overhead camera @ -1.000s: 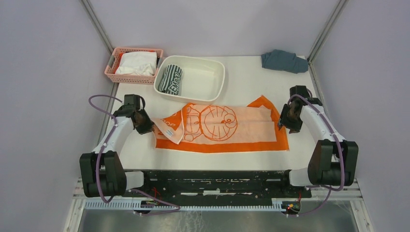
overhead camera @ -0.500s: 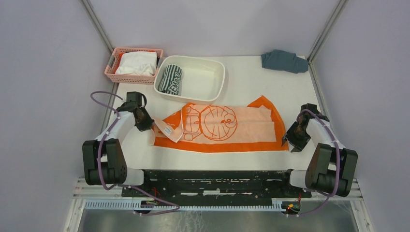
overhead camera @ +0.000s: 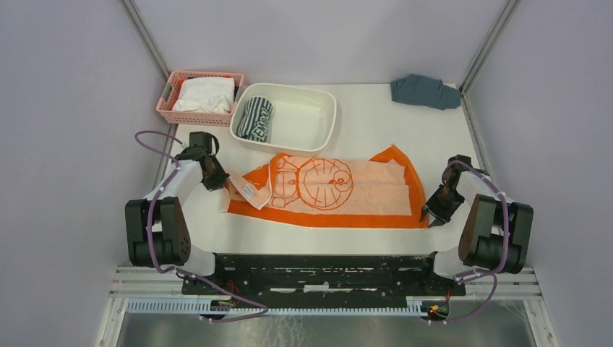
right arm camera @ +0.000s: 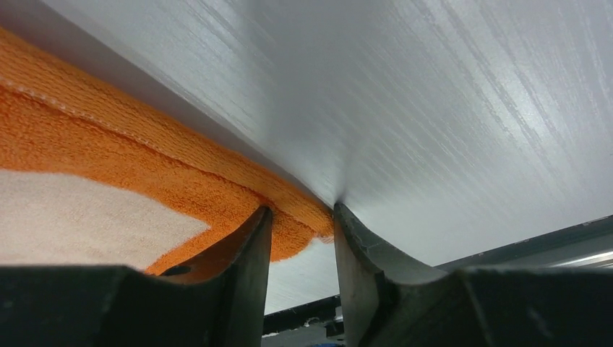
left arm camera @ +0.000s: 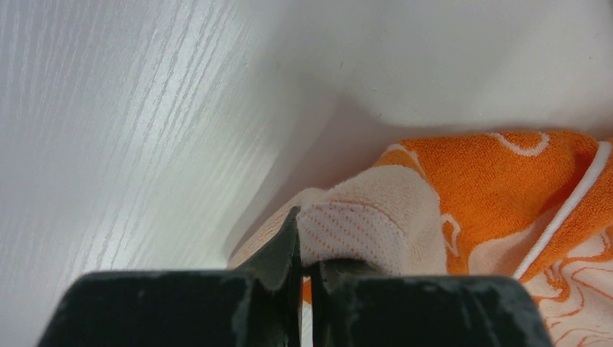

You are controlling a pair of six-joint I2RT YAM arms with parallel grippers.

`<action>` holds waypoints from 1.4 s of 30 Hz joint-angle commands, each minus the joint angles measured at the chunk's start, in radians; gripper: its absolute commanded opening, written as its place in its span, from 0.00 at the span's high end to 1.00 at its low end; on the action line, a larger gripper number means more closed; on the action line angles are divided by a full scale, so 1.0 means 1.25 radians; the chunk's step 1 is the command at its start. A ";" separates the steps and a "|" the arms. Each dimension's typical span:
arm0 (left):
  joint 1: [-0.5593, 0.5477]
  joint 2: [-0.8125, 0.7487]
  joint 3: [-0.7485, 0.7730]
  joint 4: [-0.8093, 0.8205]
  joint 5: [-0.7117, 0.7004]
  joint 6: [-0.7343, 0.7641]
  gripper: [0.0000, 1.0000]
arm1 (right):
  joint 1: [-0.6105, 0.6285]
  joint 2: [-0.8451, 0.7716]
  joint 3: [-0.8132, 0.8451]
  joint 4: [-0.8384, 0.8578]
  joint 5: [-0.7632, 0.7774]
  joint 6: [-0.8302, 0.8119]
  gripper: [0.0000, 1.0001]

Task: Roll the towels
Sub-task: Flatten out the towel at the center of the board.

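The orange towel [overhead camera: 340, 189] with a peach centre lies spread across the table, its left end folded over. My left gripper [overhead camera: 217, 181] is shut on that folded left end, and the left wrist view shows the cloth [left arm camera: 463, 181] pinched between the closed jaws [left arm camera: 307, 249]. My right gripper [overhead camera: 429, 214] sits at the towel's near right corner. In the right wrist view its jaws [right arm camera: 302, 231] stand apart with the orange corner [right arm camera: 289, 224] between them. The green-and-white striped towel [overhead camera: 255, 118] lies rolled in the white tub [overhead camera: 322, 134].
A pink basket [overhead camera: 170, 92] holding a white cloth [overhead camera: 204, 94] stands at the back left beside the tub. A blue-grey cloth [overhead camera: 425, 91] lies crumpled at the back right corner. The black rail [overhead camera: 311, 264] runs along the near edge.
My right gripper has moved from the towel's far right edge toward me to its near right corner. My left gripper has shifted slightly away from me, still holding the left end.
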 commanded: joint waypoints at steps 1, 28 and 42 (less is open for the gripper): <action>0.006 0.015 0.047 0.032 -0.019 0.007 0.90 | -0.002 0.043 -0.017 0.053 -0.023 0.016 0.60; 0.088 -0.267 -0.172 -0.118 -0.023 -0.155 0.28 | -0.001 -0.050 0.045 0.063 -0.104 -0.027 0.97; 0.081 -0.057 -0.167 -0.037 0.052 -0.174 0.46 | -0.001 -0.077 0.022 0.129 -0.132 -0.007 0.98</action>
